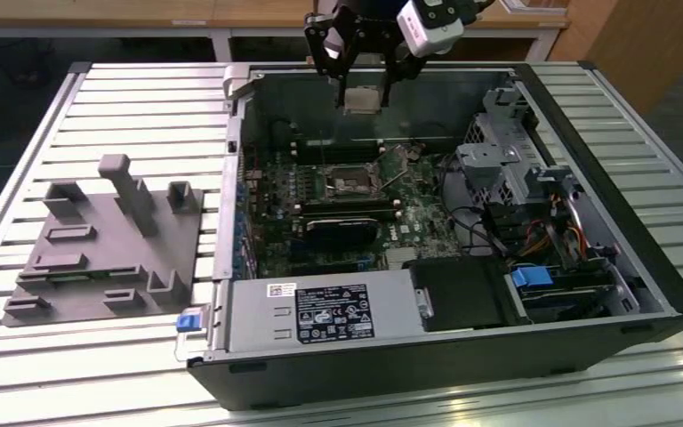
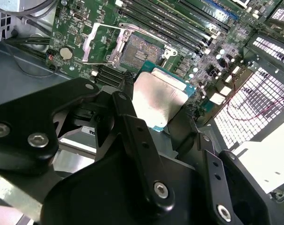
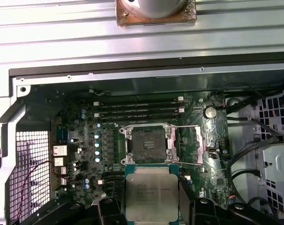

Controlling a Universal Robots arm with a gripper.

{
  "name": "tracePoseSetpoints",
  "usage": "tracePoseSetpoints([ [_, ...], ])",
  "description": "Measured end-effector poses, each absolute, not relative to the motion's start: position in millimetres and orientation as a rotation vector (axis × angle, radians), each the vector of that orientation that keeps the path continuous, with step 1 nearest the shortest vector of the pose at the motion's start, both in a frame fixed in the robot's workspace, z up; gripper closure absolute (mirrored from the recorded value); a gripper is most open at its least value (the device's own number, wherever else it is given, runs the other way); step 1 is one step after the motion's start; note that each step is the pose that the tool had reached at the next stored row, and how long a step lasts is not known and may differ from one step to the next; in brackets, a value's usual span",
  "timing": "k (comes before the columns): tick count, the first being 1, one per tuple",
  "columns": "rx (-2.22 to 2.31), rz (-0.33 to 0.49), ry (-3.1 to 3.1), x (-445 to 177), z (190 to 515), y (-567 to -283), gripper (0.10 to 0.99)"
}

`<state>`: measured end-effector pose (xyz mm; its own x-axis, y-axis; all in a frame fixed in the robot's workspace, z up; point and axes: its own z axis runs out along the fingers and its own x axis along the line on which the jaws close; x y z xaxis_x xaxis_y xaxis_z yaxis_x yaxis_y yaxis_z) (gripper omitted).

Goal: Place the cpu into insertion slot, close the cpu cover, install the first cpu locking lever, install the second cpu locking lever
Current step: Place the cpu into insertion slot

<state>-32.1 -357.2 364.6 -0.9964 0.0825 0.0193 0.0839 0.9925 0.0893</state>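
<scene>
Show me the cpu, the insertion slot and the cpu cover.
cpu (image 3: 150,193), first wrist view, middle of its metal top.
insertion slot (image 3: 145,140), first wrist view, centre of the dark socket.
cpu cover (image 2: 88,44), second wrist view, outer bar of the open frame.

Even, diffuse light is cast from above in the exterior view. The slatted table (image 1: 140,98) is rendered bright, with a pale sheen on its near slats, while the inside of the computer case (image 1: 437,378) is left dimmer and the green board (image 1: 419,227) is shaded. In the second wrist view a broad white glare is spread over the chip (image 2: 160,98), and the perforated panel (image 2: 247,117) is burnt out to pinkish white. The black gripper (image 2: 153,108) is shown soft, close to the lens. In the first wrist view the slats are washed pale.
</scene>
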Motion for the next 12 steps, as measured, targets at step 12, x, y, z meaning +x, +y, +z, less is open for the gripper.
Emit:
tracePoseSetpoints([
  [12, -0.168, -0.141, -3.119, -32.1, 364.3, -357.2, 0.545],
])
